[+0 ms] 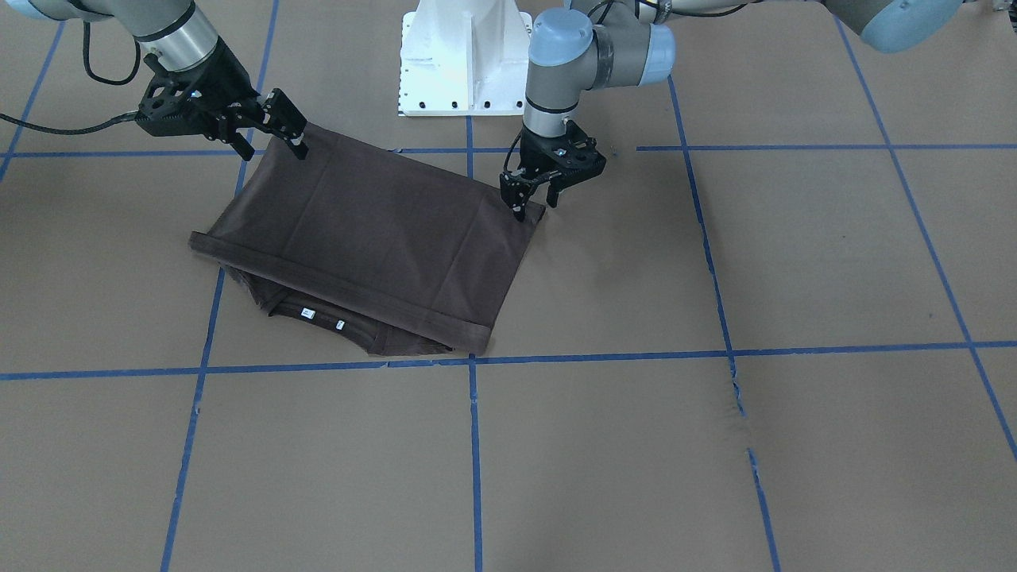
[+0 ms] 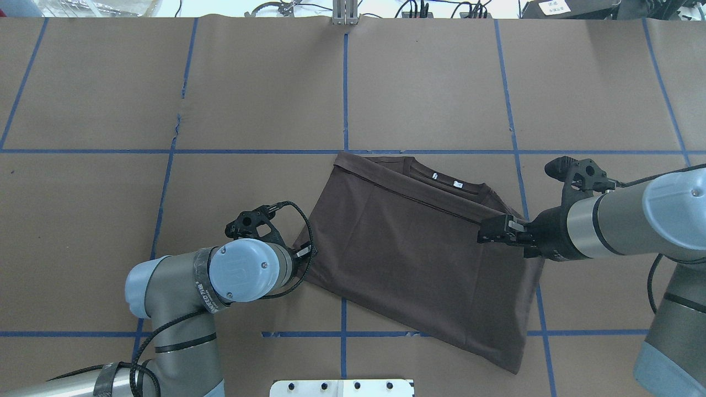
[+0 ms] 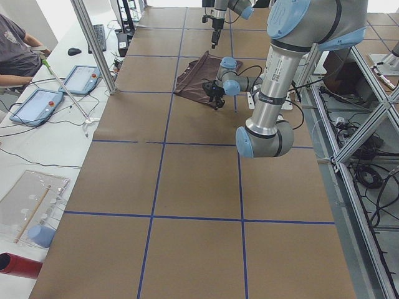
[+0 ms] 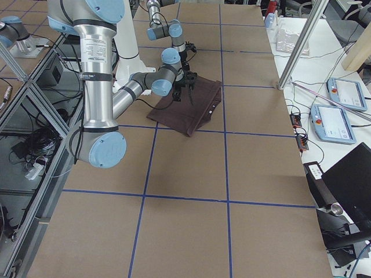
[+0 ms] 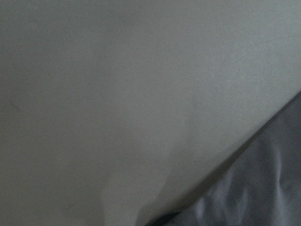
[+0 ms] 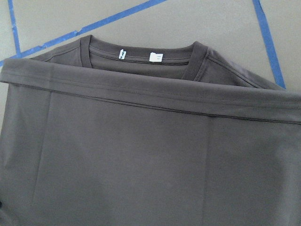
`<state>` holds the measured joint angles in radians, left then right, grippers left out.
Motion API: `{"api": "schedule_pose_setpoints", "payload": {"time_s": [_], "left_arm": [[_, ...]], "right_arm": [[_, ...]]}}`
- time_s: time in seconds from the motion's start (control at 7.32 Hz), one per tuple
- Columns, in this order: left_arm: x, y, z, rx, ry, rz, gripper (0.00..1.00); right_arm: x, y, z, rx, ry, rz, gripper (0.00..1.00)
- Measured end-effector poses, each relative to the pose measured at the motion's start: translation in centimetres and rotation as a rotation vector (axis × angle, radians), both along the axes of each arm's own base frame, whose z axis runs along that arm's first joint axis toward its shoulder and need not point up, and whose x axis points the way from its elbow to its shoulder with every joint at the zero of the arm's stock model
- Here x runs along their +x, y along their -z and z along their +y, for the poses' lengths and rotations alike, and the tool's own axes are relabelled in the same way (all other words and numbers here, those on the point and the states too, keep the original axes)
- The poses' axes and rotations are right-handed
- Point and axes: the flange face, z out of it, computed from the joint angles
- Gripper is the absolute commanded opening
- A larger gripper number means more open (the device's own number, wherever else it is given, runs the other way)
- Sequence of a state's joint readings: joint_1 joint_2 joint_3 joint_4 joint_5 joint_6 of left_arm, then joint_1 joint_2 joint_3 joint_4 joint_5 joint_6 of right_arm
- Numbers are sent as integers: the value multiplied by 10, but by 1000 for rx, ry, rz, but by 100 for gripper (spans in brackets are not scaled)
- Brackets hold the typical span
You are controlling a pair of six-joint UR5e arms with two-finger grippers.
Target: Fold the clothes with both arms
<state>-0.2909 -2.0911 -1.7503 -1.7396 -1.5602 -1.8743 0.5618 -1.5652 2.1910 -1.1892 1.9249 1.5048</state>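
Observation:
The dark brown T-shirt lies flat on the table, its hem folded up toward the collar. The collar with two white neck tags shows past the hem. My left gripper points down at the folded shirt's corner, open, one fingertip over the cloth and one outside it. My right gripper stands open at the opposite corner with nothing between its fingers. The left wrist view is a blur of table with the shirt at lower right.
The white pedestal base stands just behind the shirt. Blue tape lines grid the brown table. A person sits by tablets beyond the side opposite the base; a metal post rises there.

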Motion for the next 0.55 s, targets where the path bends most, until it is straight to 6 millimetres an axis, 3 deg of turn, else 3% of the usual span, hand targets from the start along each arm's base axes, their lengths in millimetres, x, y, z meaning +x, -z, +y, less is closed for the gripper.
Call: {"api": "schedule_pose_setpoints", "payload": {"time_s": [0.14, 0.55], "left_arm": [[1, 0, 2, -2, 0, 1, 0], [-1, 4, 0, 20, 28, 3, 0]], "right_arm": [[0, 0, 0, 0, -1, 0, 100], [0, -1, -1, -2, -2, 3, 100]]}}
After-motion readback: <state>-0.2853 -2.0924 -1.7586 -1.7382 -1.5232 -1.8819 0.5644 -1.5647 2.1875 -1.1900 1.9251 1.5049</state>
